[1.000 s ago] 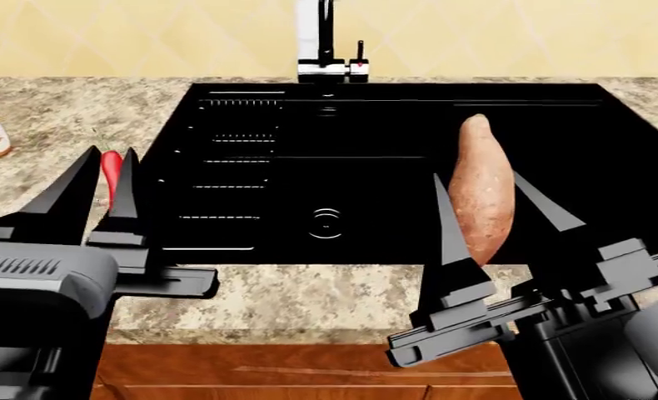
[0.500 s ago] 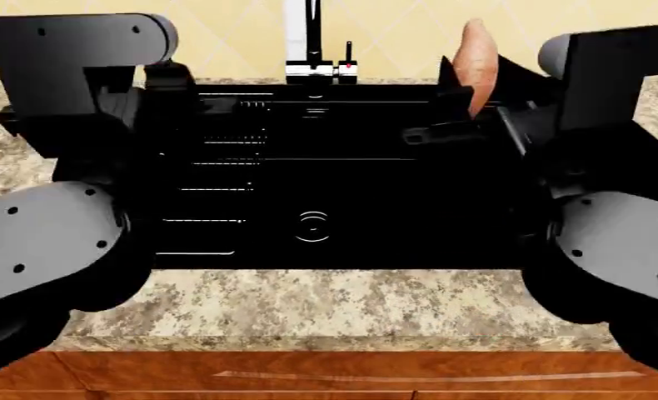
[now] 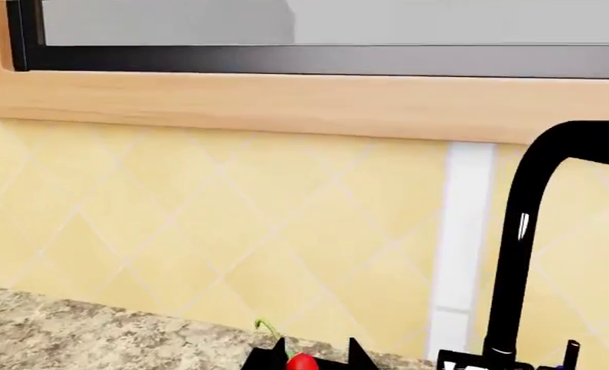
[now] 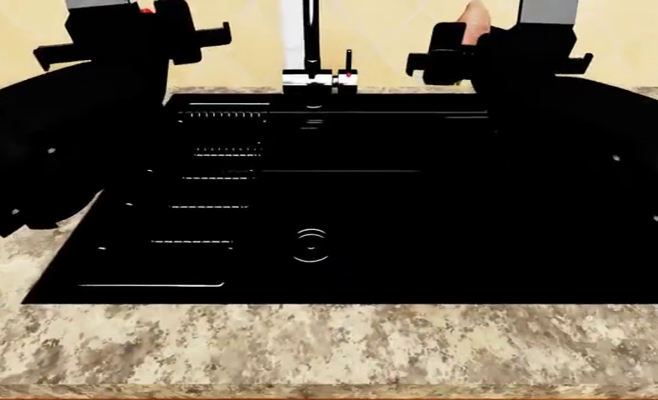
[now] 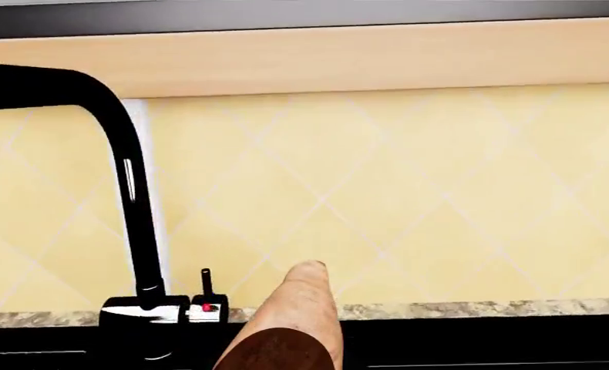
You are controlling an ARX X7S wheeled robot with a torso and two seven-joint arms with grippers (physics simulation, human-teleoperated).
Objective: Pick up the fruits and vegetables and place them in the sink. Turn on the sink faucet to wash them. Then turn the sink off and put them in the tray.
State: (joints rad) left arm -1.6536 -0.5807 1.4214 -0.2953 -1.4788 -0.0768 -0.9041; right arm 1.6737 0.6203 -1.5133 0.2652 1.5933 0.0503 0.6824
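Early stage: both vegetables lifted, none yet in the sink.

Sink: its basin shows only the drain ring and drainboard ridges, so the placing, washing and tray steps all appear left to do; no tray is in view. Left gripper, at about 11 o'clock of the sink in the head view: raised level with the backsplash, its dark fingers close around a chili pepper, of which only a red tip and green stem show; it appears clamped on it. Faucet, at 12 o'clock: lever with red dot stands upright, no water visible. Right gripper, at about 1 o'clock: held high, gripping a sweet potato whose tapered end points toward the tiled wall; jaw gap itself hidden.
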